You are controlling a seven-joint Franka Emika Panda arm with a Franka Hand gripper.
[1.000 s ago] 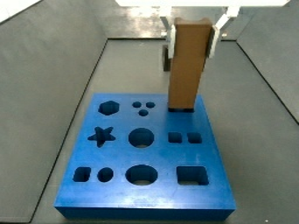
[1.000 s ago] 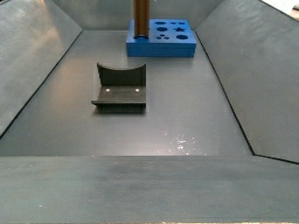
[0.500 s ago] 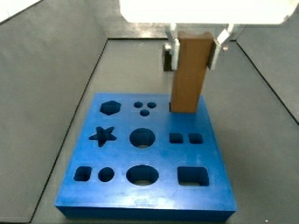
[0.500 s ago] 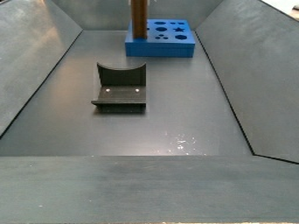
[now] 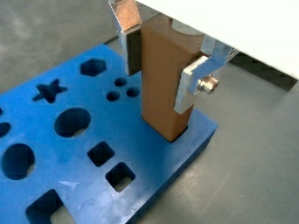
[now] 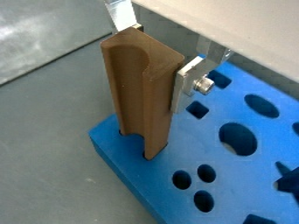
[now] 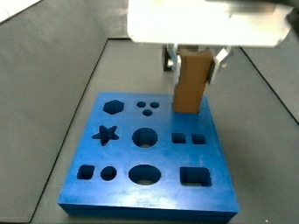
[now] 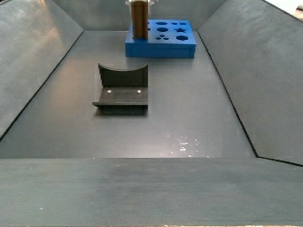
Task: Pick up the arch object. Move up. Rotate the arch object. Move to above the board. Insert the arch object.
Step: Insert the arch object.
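The arch object [image 5: 163,87] is a tall orange-brown wooden block, upright, with a lengthwise groove [image 6: 135,105] on one face. My gripper [image 5: 162,70] is shut on its upper part, and a silver finger [image 5: 191,87] presses each side; this grip shows in both wrist views [image 6: 152,57]. The block's lower end stands in a cut-out at the far edge of the bright-blue board [image 7: 117,156]. In a side view the arch object [image 7: 193,83] hangs under the gripper [image 7: 193,54]. From the opposite side only the block [image 8: 138,22] shows, at the board's [image 8: 166,46] left end.
The dark fixture [image 8: 120,89] with a curved notch stands on the grey floor, well apart from the board. Sloping grey walls [image 8: 48,71] enclose the floor. The board has star, hexagon, circle and square holes [image 7: 143,137].
The gripper has come straight down with the arch object. Less of the block shows above the board now, and its lower end sits deeper in the cut-out.
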